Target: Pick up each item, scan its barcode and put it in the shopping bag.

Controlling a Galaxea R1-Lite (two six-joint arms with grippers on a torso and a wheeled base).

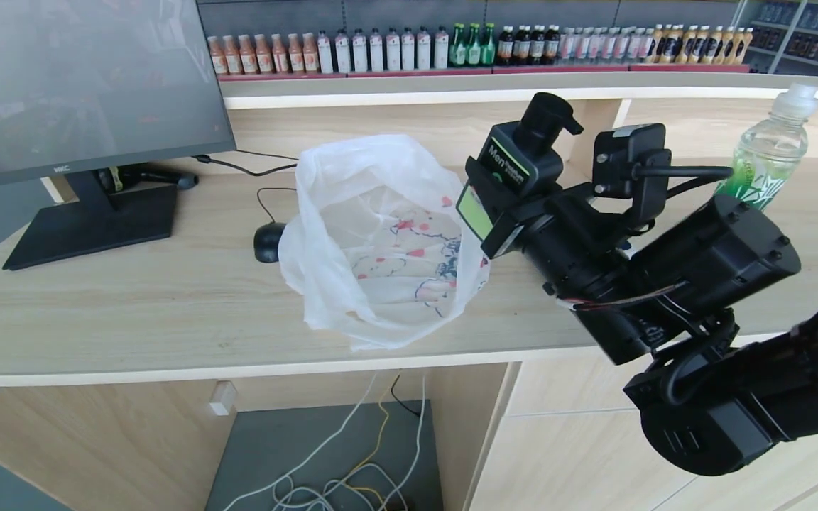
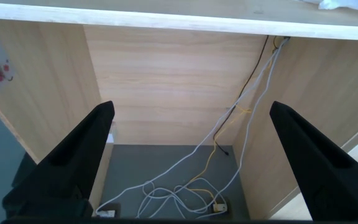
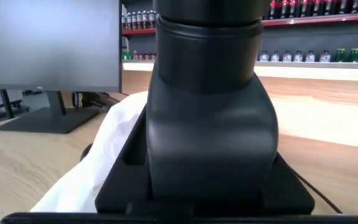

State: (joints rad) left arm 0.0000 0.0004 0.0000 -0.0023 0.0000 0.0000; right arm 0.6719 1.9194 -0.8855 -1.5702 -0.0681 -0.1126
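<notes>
Black pump bottle point(image 1: 531, 162) is hanging clamped in the right gripper point(image 1: 498, 209) beside the shopping bag point(image 1: 352, 298); releasing here is risking a drop outside it, while the left gripper point(image 2: 191, 109) is gaping wide.

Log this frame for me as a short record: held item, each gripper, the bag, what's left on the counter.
held item: black pump bottle, pump end up, at the right side of the bag's mouth
right gripper: shut on the black pump bottle, above the counter
left gripper: fingers open, holding nothing, facing the space under the counter with cables
shopping bag: white, standing open on the counter
left on counter: green-labelled bottle, far right
</notes>
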